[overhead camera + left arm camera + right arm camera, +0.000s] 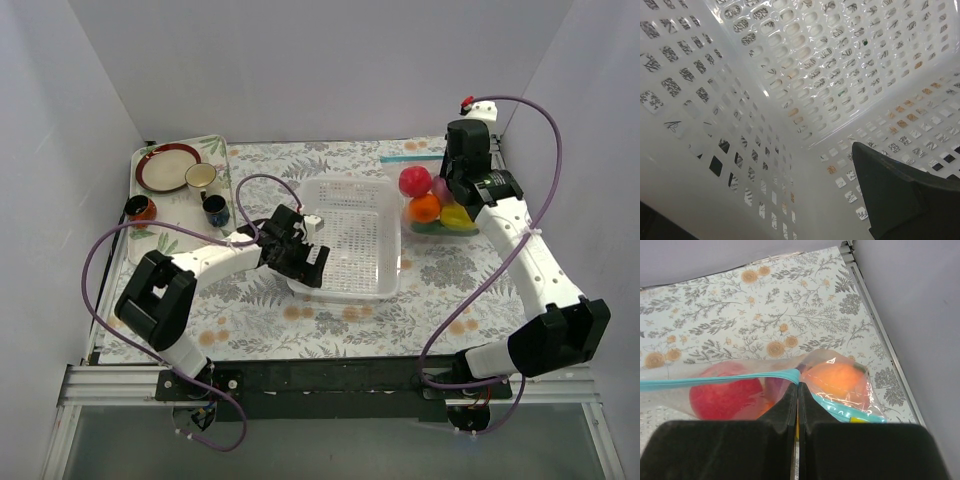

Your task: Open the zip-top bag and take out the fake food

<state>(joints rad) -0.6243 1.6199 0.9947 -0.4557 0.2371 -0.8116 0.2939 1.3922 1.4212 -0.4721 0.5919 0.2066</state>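
Table cover (300, 320): pale ground, grey fern sprigs, tan-orange blooms.
Basket (360, 240), centre frame: white, with a grid of small holes all over.
Zip-top bag (740, 390), right of centre: clear plastic, light blue-teal zip strip (715, 382).
Fake food (432, 205) inside it: red, orange, yellow, purple-pink and green, all glossy.
Upper left: tray (215, 150) in pale green floral print. Plate (168, 166) has a dark red rim and cream middle. Cup (201, 177) cream, second cup (215, 209) dark blue. Jar (140, 208) orange-brown with a dark rim.
Arms (530, 260): white and black.
Cables (95, 290): purple.
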